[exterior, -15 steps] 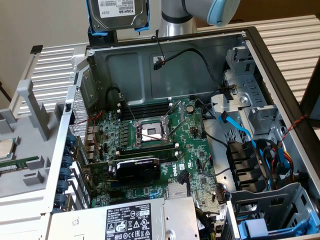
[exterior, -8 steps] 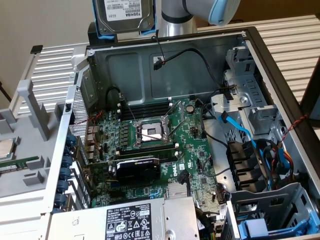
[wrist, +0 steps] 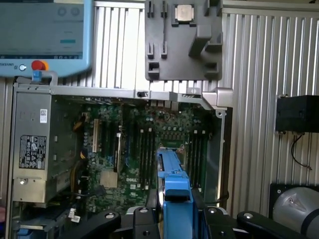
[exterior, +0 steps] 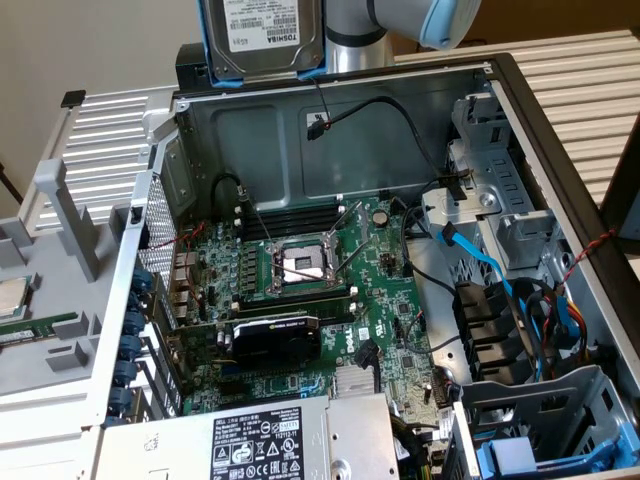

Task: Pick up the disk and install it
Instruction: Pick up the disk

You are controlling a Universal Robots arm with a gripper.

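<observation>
1. Hand [wrist: 175,215], wrist view: dark fingers [wrist: 141,219] are closed on either side of the disk [wrist: 174,179]. The disk's blue frame stands on edge between them, above the open case.
2. Arm [exterior: 352,30], exterior view: it enters at the top edge, over the rear wall of the case. The disk [exterior: 262,35] hangs in the air there. Its white label faces the camera with the lettering upside down, and it is clear of the case rim and well apart from everything inside.
3. Case [exterior: 330,140]: it lies open on the ribbed counter [exterior: 590,80]. Inside are the motherboard [exterior: 385,290] with its socket [exterior: 300,263] near the middle, a dark card [exterior: 275,335] just beside the socket on the near side, and the power supply [exterior: 250,440] along the near edge.
4. Bays [exterior: 500,200], at the exterior view's right: metal cages stand inside the case wall, with blue cables [exterior: 478,262] running beside them. A second blue carrier [exterior: 520,458] sits in the cage at the near right corner.
5. Tray [exterior: 55,200], at the exterior view's left: grey plastic, just beside the case. A square chip [exterior: 10,296] rests in one recess.
6. Pendant [wrist: 40,35], wrist view: it lies near the power-supply end of the case.
</observation>
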